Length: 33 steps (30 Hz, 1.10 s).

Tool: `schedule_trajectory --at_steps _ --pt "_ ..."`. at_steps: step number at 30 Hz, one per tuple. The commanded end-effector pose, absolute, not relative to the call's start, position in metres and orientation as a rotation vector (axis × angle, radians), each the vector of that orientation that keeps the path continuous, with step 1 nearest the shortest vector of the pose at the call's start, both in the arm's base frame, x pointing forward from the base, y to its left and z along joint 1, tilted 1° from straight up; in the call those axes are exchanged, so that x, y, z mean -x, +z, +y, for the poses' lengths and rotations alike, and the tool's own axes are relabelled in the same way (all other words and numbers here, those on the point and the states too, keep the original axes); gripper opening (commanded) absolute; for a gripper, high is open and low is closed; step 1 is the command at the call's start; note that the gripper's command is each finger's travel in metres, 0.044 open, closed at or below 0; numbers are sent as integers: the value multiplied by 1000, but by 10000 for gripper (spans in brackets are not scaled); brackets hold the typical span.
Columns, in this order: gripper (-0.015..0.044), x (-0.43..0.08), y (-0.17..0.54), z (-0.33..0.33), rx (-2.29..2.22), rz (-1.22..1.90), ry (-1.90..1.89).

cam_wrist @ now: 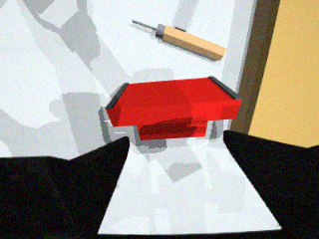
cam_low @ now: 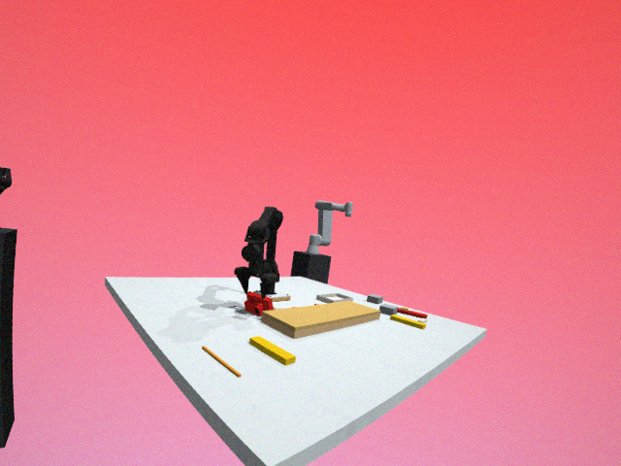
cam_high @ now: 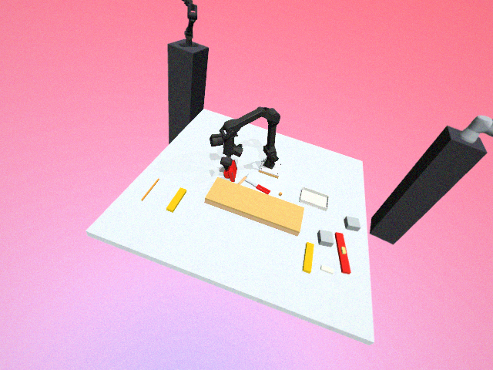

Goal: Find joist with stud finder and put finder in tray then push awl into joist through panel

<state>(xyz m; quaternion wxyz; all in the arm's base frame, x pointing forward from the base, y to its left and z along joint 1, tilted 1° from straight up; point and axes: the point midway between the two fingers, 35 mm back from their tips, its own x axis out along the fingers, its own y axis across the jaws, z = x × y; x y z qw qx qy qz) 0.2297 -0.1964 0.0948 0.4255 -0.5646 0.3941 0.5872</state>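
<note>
The red stud finder [cam_high: 230, 173] [cam_low: 258, 304] [cam_wrist: 174, 100] stands on the table beside one end of the tan floor panel [cam_high: 254, 205] [cam_low: 320, 318] [cam_wrist: 294, 75]. My gripper [cam_low: 255, 294] [cam_wrist: 175, 137] is open and empty, pointing down at the stud finder, with one fingertip toward each side of it. The awl [cam_high: 242, 179] [cam_wrist: 194, 45] lies on the table between the stud finder and the panel's long side, its wooden handle toward the panel. The tray [cam_high: 327, 203] [cam_low: 326, 299] is empty, beyond the panel's other end. The joist is hidden.
A red-handled screwdriver [cam_high: 263, 189] lies near the awl, with a small orange piece [cam_high: 280, 193] beyond. Yellow bars [cam_high: 176, 200] [cam_high: 308, 257], an orange stick [cam_high: 150, 189], grey blocks [cam_high: 325, 237] [cam_high: 352, 223], a red level [cam_high: 343, 258] and a small white block [cam_high: 326, 269] lie around the panel.
</note>
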Motion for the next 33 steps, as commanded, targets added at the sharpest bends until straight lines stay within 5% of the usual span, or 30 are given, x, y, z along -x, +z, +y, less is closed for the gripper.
schedule_trajectory --at_steps 1,27,33 --pt "440 -229 88 -197 1408 993 1471" --pt "440 -230 48 -198 1408 993 1471" --pt "400 -230 48 -198 1408 993 1471"
